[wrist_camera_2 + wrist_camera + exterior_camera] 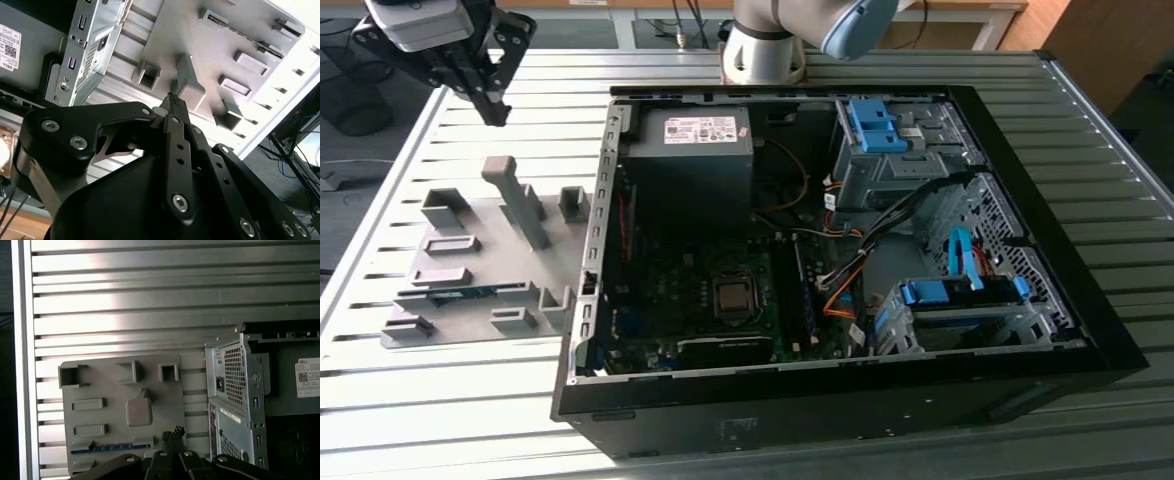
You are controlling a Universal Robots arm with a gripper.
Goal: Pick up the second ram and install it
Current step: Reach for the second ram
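The second ram [460, 293] is a thin blue-green stick lying in a slot of the grey fixture plate [467, 250] at the exterior view's left, beside the open computer case [854, 250]. In the first wrist view the ram [107, 446] shows as a blue strip along the fixture plate [115, 405]. My gripper [494, 116] hangs well above the table, beyond the far end of the fixture and apart from it. Its fingers meet at the tips and hold nothing, as the gripper [172, 98] shows in the second wrist view and the gripper [173, 433] in the first.
The case lies on its side on a slatted metal table [480, 400], with the power supply [694, 140], motherboard [720, 300], cables and blue drive-bay latches [874, 125] inside. Grey blocks and an upright post [520, 200] rise from the fixture. The arm's base [767, 50] stands behind the case.
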